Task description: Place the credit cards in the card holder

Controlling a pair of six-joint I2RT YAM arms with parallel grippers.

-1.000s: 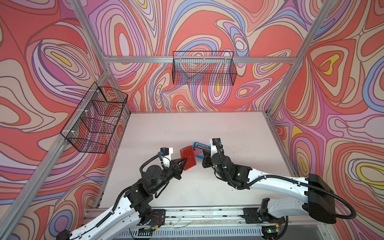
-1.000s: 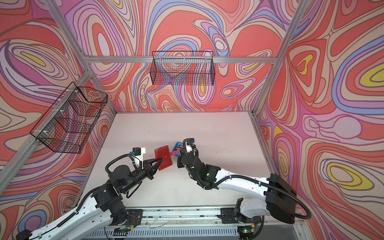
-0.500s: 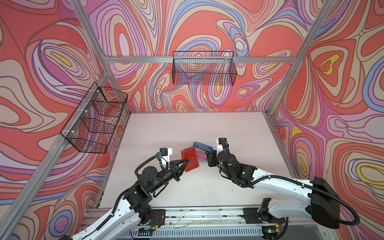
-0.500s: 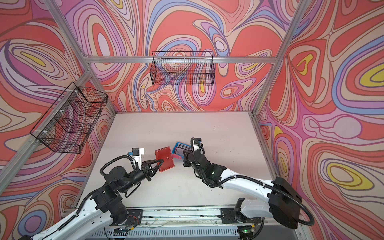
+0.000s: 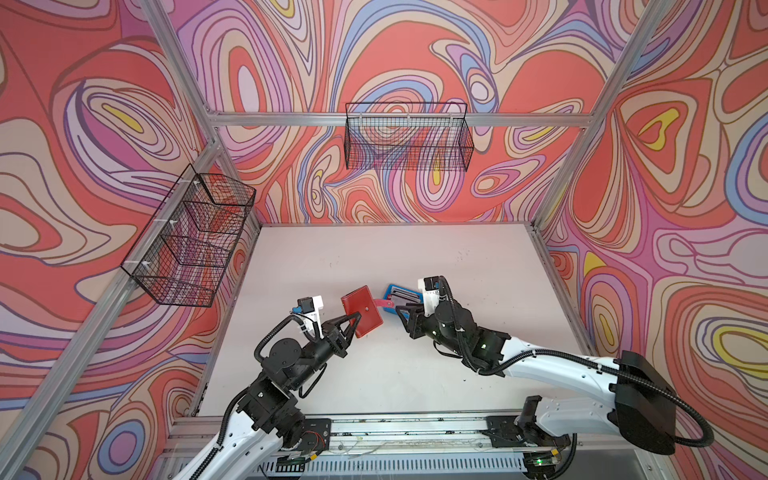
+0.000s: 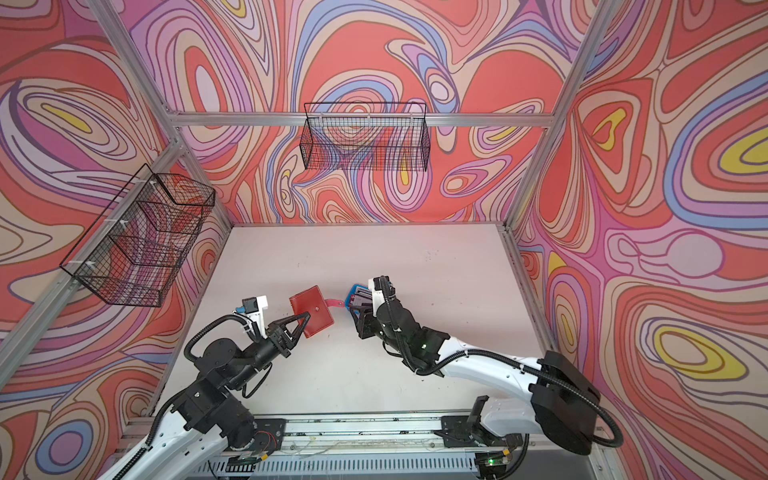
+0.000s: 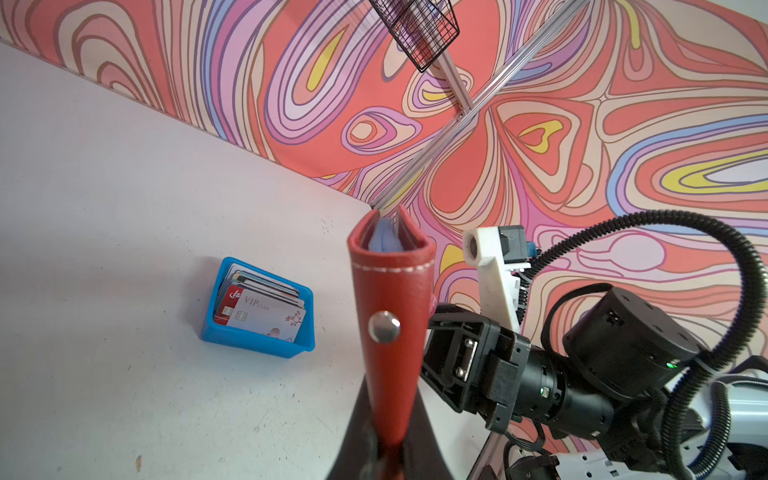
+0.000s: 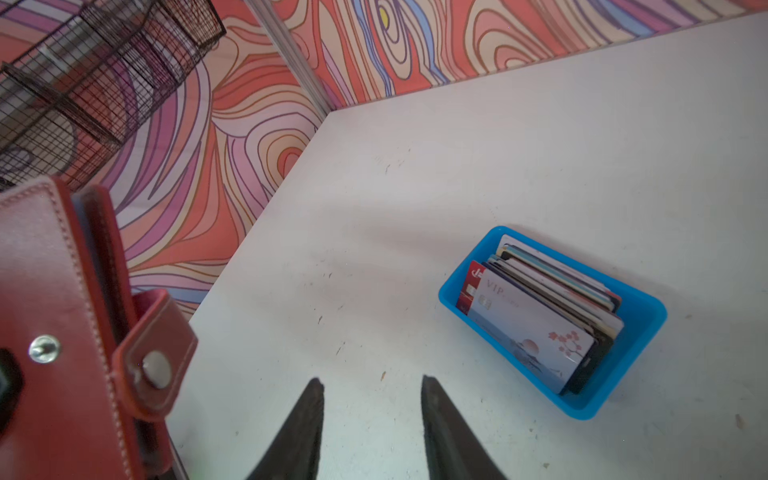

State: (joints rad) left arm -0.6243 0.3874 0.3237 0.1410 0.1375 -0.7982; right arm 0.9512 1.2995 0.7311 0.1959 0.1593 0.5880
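Left fingers are clamped on the lifted card holder so credit cards can be fed in by the parted, empty right fingers.

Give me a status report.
Left gripper shut on card holder, strap unsnapped. Right gripper open, empty. Credit cards in blue tray. Nothing in the way.

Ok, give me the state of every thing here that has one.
card holder, gripped at one edge, covers together, strap unsnapped.
left gripper, shut on the card holder.
right gripper, open, empty.
credit cards, stacked on edge in the blue tray.
blue tray, on the table, holding the cards.
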